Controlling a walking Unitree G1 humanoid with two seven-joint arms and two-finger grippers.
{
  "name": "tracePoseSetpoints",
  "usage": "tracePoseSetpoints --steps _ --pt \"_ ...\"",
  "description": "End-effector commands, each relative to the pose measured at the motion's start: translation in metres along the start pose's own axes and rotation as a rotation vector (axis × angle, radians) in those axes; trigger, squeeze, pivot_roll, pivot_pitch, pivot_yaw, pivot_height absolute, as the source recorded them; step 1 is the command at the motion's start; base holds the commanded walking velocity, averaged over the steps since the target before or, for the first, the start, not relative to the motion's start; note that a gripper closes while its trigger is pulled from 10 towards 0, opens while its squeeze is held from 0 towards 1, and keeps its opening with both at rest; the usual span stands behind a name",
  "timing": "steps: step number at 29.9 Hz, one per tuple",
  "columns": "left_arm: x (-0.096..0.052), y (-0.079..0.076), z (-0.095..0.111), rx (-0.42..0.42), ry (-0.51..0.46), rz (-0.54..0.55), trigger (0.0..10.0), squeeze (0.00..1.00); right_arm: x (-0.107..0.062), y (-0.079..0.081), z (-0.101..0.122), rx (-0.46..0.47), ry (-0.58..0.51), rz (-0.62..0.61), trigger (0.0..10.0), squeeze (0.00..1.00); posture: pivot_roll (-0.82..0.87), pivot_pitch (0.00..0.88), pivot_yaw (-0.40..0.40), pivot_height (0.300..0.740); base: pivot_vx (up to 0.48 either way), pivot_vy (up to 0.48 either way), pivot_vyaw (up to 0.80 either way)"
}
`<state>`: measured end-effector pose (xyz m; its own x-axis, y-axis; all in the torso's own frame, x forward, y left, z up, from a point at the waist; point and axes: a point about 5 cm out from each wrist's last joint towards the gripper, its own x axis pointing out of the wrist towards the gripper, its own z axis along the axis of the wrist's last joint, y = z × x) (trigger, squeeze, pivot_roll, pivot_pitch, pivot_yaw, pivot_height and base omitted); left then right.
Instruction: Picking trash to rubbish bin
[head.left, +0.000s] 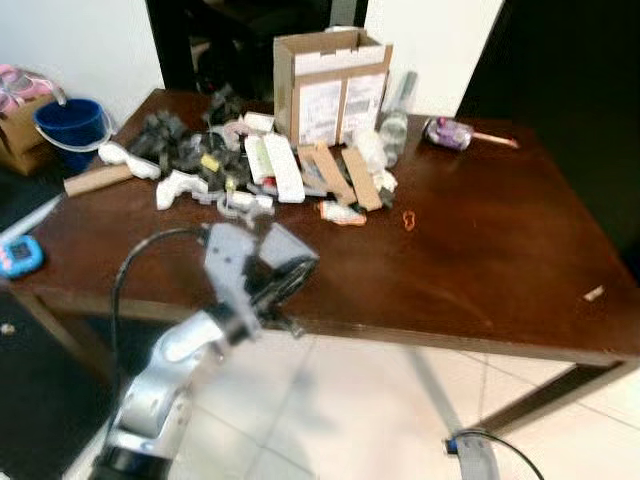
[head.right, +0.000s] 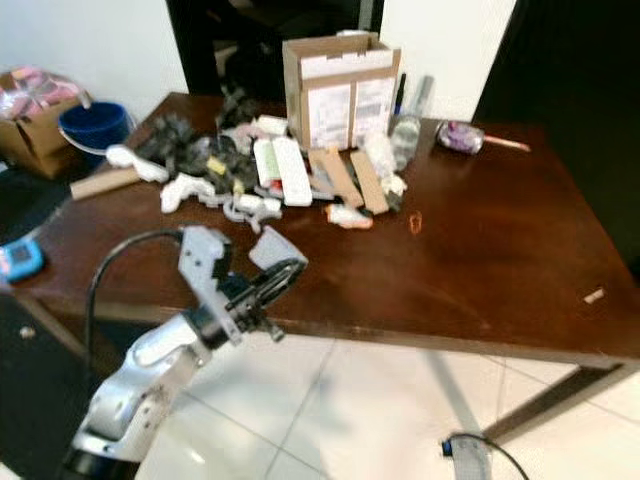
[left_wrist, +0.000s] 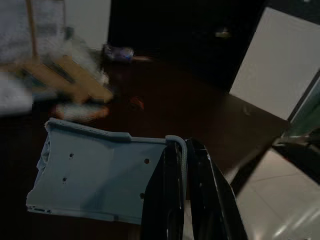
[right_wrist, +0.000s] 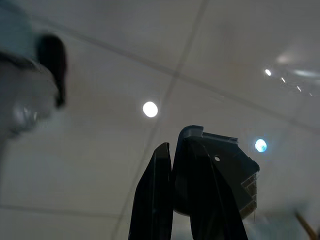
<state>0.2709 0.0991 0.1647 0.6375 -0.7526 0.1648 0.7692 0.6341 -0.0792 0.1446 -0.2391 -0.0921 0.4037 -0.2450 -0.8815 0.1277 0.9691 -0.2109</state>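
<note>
A: Item one, left gripper (head.right: 268, 283)?
B: Raised at the table's near edge, fingers (left_wrist: 172, 200) pressed together on the rim of a grey tray (left_wrist: 100, 182), a flat moulded piece with small holes. Its far end shows whole in the left wrist view, which is dark.

A: Right gripper (right_wrist: 187, 200)?
B: Low, over the white tiled floor (right_wrist: 100, 165). Fingers nipped on a small grey piece (right_wrist: 225, 170); its lower part is lost behind the fingers, and what it is cannot be told.

A: The table (head.left: 480, 260)?
B: Dark wood. Trash pile (head.left: 250, 165) at the far left: black bits, white plastic pieces, brown card strips (head.left: 345, 178), all blurred and running together. A carton (head.left: 330, 85) stands upright behind the pile, a clear bottle (head.left: 393, 130) beside it.

A: Loose pieces?
B: Small orange scrap (head.left: 408, 219) near the middle; purple object (head.left: 447, 132) at the far edge; pale chip (head.left: 594, 293) near the right edge.

A: Off the table?
B: Blue bucket (head.left: 70, 125) on the floor at the far left, partly cut by the table corner.
</note>
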Motion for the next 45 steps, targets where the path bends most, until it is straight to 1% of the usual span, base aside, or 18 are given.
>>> tracePoseSetpoints --steps 1,7,11,16,18,19,21,22,24,25,26,27,28,29,30,37,39,45 --pt "-0.003 0.000 -0.011 -0.005 0.035 0.006 10.0 0.00 0.000 0.001 -0.007 -0.015 0.025 0.007 10.0 0.00 0.19 0.089 -0.069 0.740 -0.382 0.000 0.00" --pt "-0.009 0.002 -0.029 -0.024 0.095 0.020 10.0 0.00 -0.001 0.001 -0.008 -0.032 0.030 0.012 10.0 0.00 0.19 0.091 -0.071 0.740 -0.376 0.000 0.00" --pt "-0.030 0.000 -0.078 -0.089 0.265 0.022 10.0 0.00 -0.001 0.001 -0.010 -0.066 0.037 0.022 10.0 0.00 0.19 0.097 -0.074 0.740 -0.084 0.000 0.00" --pt "-0.045 0.006 -0.103 -0.105 0.365 0.079 10.0 0.00 -0.001 0.002 -0.011 -0.103 0.039 0.031 10.0 0.00 0.18 0.100 -0.072 0.740 0.000 0.000 0.00" --pt "-0.074 0.019 -0.133 -0.130 0.507 0.193 10.0 0.00 -0.001 0.003 -0.014 -0.153 0.044 0.042 10.0 0.00 0.17 0.102 -0.075 0.740 0.000 0.000 0.00" --pt "-0.074 0.019 -0.133 -0.130 0.507 0.193 10.0 0.00 -0.001 0.003 -0.014 -0.153 0.044 0.042 10.0 0.00 0.17 0.102 -0.075 0.740 0.000 0.000 0.00" --pt "-0.102 0.030 -0.152 -0.139 0.615 0.317 10.0 0.00 -0.001 0.004 -0.016 -0.177 0.053 0.051 10.0 0.00 0.18 0.104 -0.075 0.740 0.000 0.000 0.00" --pt "-0.102 0.030 -0.152 -0.139 0.615 0.317 10.0 0.00 -0.001 0.004 -0.016 -0.177 0.053 0.051 10.0 0.00 0.18 0.104 -0.075 0.740 0.000 0.000 0.00" --pt "-0.131 0.042 -0.167 -0.136 0.714 0.479 10.0 0.00 -0.002 0.004 -0.018 -0.190 0.062 0.059 10.0 0.00 0.18 0.100 -0.079 0.740 0.000 0.000 0.00" --pt "-0.131 0.042 -0.167 -0.136 0.714 0.479 10.0 0.00 -0.002 0.004 -0.018 -0.190 0.062 0.059 10.0 0.00 0.18 0.100 -0.079 0.740 0.000 0.000 0.00" --pt "-0.150 0.046 -0.175 -0.154 0.764 0.576 10.0 0.00 -0.002 0.005 -0.019 -0.192 0.067 0.063 10.0 0.00 0.18 0.096 -0.081 0.740 0.000 0.000 0.00" --pt "-0.150 0.046 -0.175 -0.154 0.764 0.576 10.0 0.00 -0.002 0.005 -0.019 -0.192 0.067 0.063 10.0 0.00 0.18 0.096 -0.081 0.740 0.000 0.000 0.00" --pt "-0.169 0.045 -0.182 -0.162 0.827 0.656 10.0 0.00 -0.002 0.007 -0.021 -0.199 0.072 0.069 10.0 0.00 0.19 0.077 -0.081 0.740 0.000 0.000 0.00" --pt "-0.169 0.045 -0.182 -0.162 0.827 0.656 10.0 0.00 -0.002 0.007 -0.021 -0.199 0.072 0.069 10.0 0.00 0.19 0.077 -0.081 0.740 0.000 0.000 0.00" --pt "-0.185 0.042 -0.189 -0.182 0.876 0.721 10.0 0.00 -0.002 0.009 -0.022 -0.204 0.076 0.075 10.0 0.00 0.20 0.067 -0.082 0.740 0.000 0.000 0.00" --pt "-0.217 0.028 -0.205 -0.246 0.999 0.856 10.0 0.00 -0.002 0.018 -0.021 -0.245 0.076 0.104 10.0 0.00 0.22 0.000 -0.087 0.740 0.000 0.000 0.00" --pt "-0.231 0.017 -0.213 -0.286 1.068 0.925 10.0 0.00 -0.002 0.028 -0.011 -0.290 0.052 0.132 10.0 0.00 0.23 0.000 -0.083 0.740 0.000 0.000 0.00" --pt "-0.250 0.007 -0.219 -0.288 1.171 1.029 10.0 0.00 -0.001 0.044 0.016 -0.321 -0.015 0.164 10.0 0.00 0.23 0.000 -0.078 0.740 0.000 0.000 0.00"
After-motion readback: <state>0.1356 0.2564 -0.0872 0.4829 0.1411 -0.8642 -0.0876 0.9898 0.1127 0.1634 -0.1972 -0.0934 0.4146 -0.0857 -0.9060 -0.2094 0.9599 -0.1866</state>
